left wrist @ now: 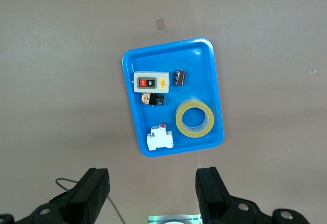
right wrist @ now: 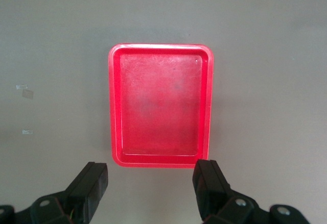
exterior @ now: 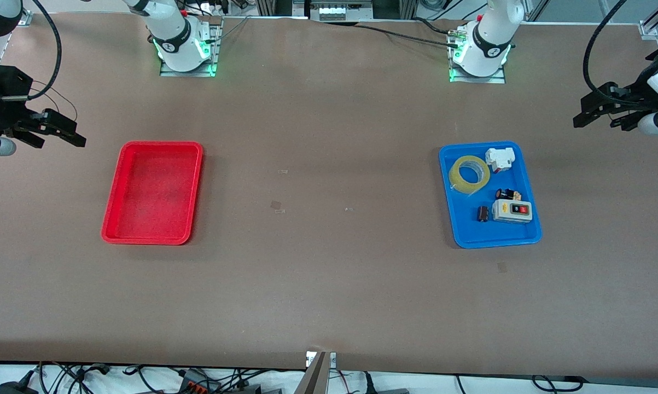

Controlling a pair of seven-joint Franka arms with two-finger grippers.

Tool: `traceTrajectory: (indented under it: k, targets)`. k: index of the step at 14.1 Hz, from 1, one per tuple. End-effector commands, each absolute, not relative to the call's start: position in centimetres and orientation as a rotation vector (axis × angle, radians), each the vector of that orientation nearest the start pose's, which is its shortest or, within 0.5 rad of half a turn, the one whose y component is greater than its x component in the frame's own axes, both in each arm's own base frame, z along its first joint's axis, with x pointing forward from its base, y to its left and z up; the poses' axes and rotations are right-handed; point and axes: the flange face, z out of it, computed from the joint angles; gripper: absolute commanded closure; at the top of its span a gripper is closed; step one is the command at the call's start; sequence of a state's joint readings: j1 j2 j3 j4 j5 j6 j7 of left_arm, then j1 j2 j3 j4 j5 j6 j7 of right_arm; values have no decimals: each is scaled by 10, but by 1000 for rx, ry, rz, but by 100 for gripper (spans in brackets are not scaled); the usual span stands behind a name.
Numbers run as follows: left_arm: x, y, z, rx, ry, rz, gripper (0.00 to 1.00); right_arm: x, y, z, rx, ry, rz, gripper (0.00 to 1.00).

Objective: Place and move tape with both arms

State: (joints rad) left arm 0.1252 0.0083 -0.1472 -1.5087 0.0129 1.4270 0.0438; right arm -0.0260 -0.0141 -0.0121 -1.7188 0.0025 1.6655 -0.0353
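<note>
Amber tape [exterior: 469, 173] lies flat in the blue tray [exterior: 498, 238], beside the white breaker [exterior: 499, 158]. Bring your left pincer [exterior: 599, 114], spread wide, down across the ring's wall. Your right pincer [exterior: 55, 134], also wide, waits over the tabletop [exterior: 329, 284] near the red tray [exterior: 151, 238].

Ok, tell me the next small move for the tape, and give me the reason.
Probably the left gripper should descend over the tape and straddle its rim. The roll lies flat in the blue tray at the left arm's end, beside a white breaker, untouched. Both grippers are open and holding nothing; the right gripper waits above the red tray.
</note>
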Motion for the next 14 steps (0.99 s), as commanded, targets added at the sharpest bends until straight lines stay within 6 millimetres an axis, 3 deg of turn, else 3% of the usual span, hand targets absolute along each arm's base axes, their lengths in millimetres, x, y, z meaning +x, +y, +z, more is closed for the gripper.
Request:
traceTrajectory:
  k: [1, 5, 7, 9, 11, 14]
  targets:
    - [539, -10, 642, -3118, 83, 153, 0, 544, -19, 580, -3141, -7, 63, 0]
    - [541, -8, 642, -3123, 76, 134, 0, 545, -19, 579, -3144, -8, 63, 0]
    - [543, -6, 629, -3124, 75, 182, 0, 544, -19, 579, -3142, -5, 72, 0]
    - [549, -8, 601, -3139, 77, 181, 0, 548, -20, 577, -3141, -3, 72, 0]
    - [552, -10, 558, -3153, 80, 196, 0, 548, -20, 575, -3140, -3, 82, 0]
    - [546, -8, 477, -3154, 205, 245, 0, 552, -20, 571, -3135, 0, 84, 0]
